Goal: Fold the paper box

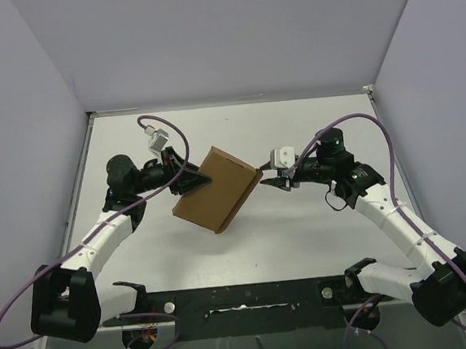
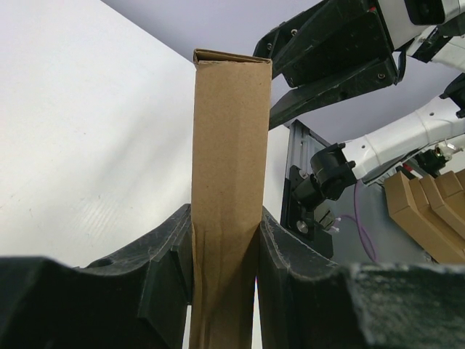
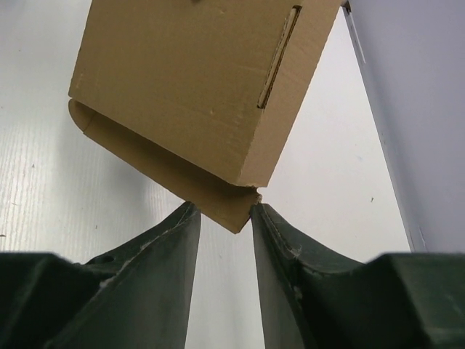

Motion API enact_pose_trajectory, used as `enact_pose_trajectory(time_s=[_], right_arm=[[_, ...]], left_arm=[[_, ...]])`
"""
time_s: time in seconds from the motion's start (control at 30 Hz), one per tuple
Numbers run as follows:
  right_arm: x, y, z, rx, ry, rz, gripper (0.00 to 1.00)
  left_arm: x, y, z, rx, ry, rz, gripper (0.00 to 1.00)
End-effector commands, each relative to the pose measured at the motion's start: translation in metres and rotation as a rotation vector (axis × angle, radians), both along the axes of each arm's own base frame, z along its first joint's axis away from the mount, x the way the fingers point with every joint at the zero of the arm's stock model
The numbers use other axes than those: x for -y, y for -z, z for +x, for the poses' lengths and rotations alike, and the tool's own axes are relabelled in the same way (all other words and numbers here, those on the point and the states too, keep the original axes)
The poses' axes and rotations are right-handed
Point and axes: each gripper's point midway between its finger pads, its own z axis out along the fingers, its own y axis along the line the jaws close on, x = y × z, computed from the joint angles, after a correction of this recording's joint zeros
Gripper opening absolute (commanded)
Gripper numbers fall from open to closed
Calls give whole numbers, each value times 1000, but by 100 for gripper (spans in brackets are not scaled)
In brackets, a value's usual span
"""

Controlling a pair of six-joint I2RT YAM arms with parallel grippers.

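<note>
Brown cardboard paper box (image 1: 218, 188) clamped by left gripper (image 2: 225, 222); right gripper (image 3: 224, 211) parted at corner, perhaps touching.

White tabletop (image 1: 296, 238) under even light, plain pale lilac-grey walls (image 1: 221, 37) close on three sides.

We count one paper box (image 1: 218, 190). We see two robot arms, a left arm (image 1: 111, 226) and a right arm (image 1: 387, 210). Each arm has one claw, so that makes two: the left claw (image 1: 192, 178) and the right claw (image 1: 268, 181). There are two purple cables, a left cable (image 1: 163, 123) and a right cable (image 1: 392, 156). There is one bench (image 1: 304, 242). Off at the edge stand some brown card pieces (image 2: 429, 211), maybe four, but we cannot count them well.
</note>
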Motion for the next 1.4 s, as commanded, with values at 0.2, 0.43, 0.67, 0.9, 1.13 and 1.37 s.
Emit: enact_pose_trajectory(time_s=[0.2,0.43,0.67,0.9,1.13,1.37], right_arm=[[6,-23,18,87,69,24,38],[13,-31,19,42,85,85,42],[14,-25,14,-35,50,132,47],[2,-14,12,-115,8,159,40],[0,-10,16,-141,21,162,29],[-3,-14,9,-120,-8,167,11]], left_arm=[[-4,-32,-6,118,12,-30,0],[-7,-32,-6,118,5,-33,0],[-8,-34,-7,120,7,-40,0],[-8,-35,-10,123,11,-45,0],[-8,-35,-12,124,16,-45,0],[-8,-34,-11,120,14,-46,0]])
